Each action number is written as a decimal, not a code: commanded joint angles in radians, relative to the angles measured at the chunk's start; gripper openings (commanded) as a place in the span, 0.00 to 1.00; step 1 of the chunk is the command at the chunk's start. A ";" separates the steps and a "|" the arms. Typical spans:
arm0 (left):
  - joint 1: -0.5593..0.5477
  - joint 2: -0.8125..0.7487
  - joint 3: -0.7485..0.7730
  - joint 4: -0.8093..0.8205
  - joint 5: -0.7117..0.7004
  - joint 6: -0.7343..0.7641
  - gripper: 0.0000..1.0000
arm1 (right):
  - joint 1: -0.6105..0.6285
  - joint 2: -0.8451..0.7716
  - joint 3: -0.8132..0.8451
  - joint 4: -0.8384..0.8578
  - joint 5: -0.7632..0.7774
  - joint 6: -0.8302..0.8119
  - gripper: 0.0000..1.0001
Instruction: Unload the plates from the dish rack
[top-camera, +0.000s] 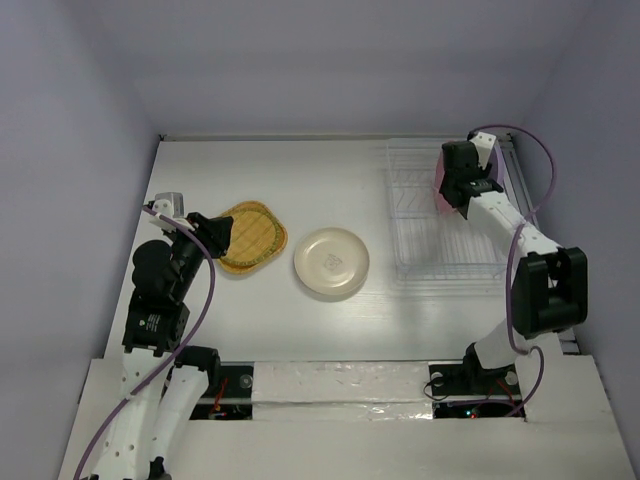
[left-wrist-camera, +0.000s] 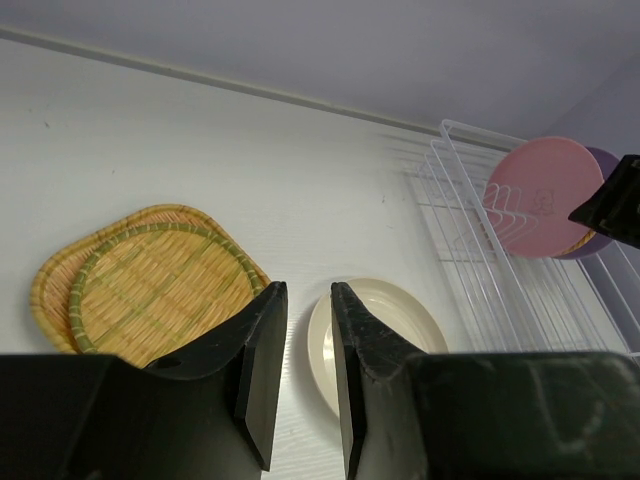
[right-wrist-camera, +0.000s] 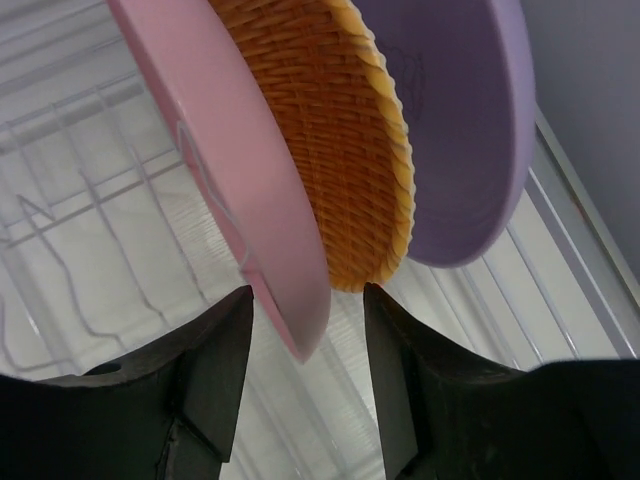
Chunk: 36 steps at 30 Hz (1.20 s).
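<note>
The right gripper (right-wrist-camera: 307, 292) is spread astride the rim of the pink plate (right-wrist-camera: 230, 150), a finger on either face but not yet pinching. I'd guess it comes in edge-on because the plate stands upright in the dish rack (right-wrist-camera: 80, 200). Its wrist view shows an orange woven plate (right-wrist-camera: 320, 130) and a purple plate (right-wrist-camera: 450, 120) just beyond, the woven one hidden from overhead. The left gripper (left-wrist-camera: 308, 288), fingers barely parted and empty, hovers with two stacked woven plates (left-wrist-camera: 150, 290) ahead to its left and a cream plate (left-wrist-camera: 400, 310) just ahead, both unloaded onto the table (top-camera: 300, 180).
</note>
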<state>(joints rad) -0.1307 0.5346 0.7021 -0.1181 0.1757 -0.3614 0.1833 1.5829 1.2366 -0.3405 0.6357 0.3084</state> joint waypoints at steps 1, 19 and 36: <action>0.005 -0.001 0.033 0.041 0.008 -0.001 0.22 | -0.015 0.037 0.075 0.009 0.032 -0.029 0.52; 0.005 0.002 0.033 0.043 0.008 -0.001 0.22 | 0.036 -0.043 0.138 -0.031 0.123 -0.152 0.00; 0.005 0.002 0.031 0.044 0.008 -0.001 0.22 | 0.203 -0.365 0.130 -0.028 -0.103 -0.095 0.00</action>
<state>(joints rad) -0.1307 0.5346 0.7021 -0.1173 0.1757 -0.3614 0.3351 1.2694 1.3853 -0.4419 0.7139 0.1650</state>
